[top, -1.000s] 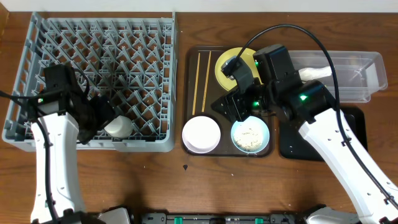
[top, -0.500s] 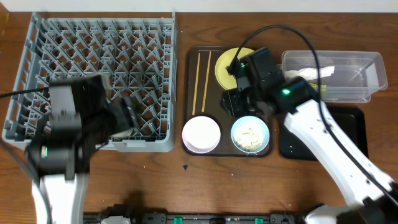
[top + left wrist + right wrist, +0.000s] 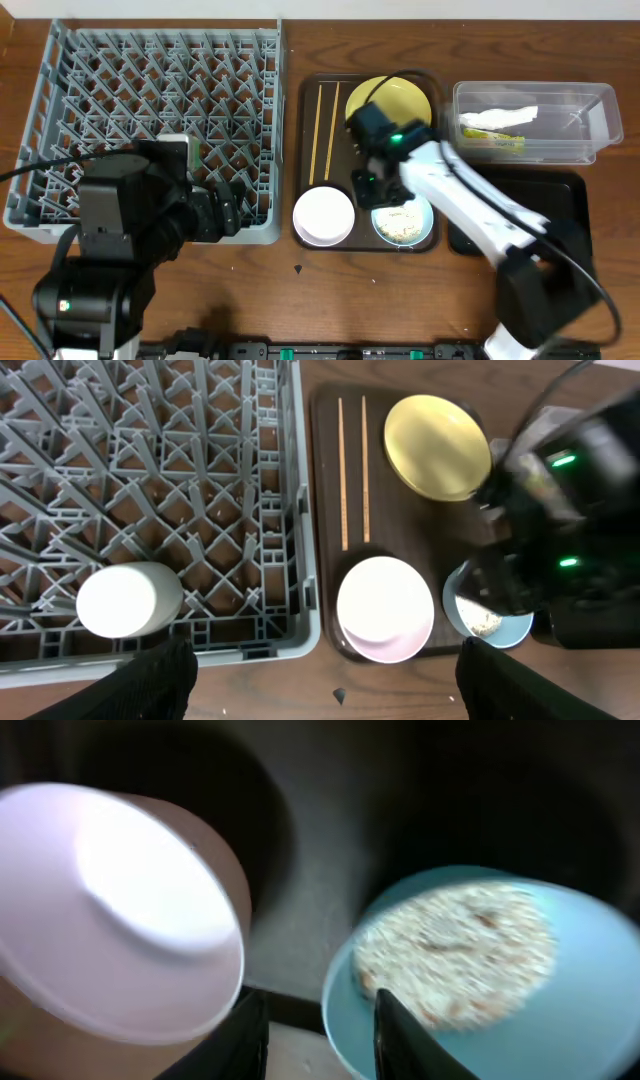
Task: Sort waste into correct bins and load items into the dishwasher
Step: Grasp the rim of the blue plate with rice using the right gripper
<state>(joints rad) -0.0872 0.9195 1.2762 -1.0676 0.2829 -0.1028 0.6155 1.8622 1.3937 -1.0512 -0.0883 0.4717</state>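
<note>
The grey dish rack (image 3: 160,110) fills the left. The small white cup (image 3: 128,600) stands in its front row; my left gripper (image 3: 330,690) is open and empty, raised above the rack's front edge. On the brown serving tray (image 3: 310,100) are the chopsticks (image 3: 328,130), yellow plate (image 3: 395,100), white bowl (image 3: 323,215) and light blue bowl (image 3: 405,222) holding rice crumbs (image 3: 460,955). My right gripper (image 3: 320,1030) is open, its fingers straddling the blue bowl's (image 3: 590,1020) near rim. The clear tub (image 3: 585,110) holds the paper strip (image 3: 500,118) and wrapper (image 3: 495,140).
The glossy black tray (image 3: 565,200) lies right of the serving tray, partly under my right arm. Bare wooden table runs along the front. The white bowl (image 3: 110,910) sits close beside the blue one.
My left gripper has let go of the cup and lifted back from the rack. My right gripper has moved from higher above the serving tray down to the blue bowl's rim.
</note>
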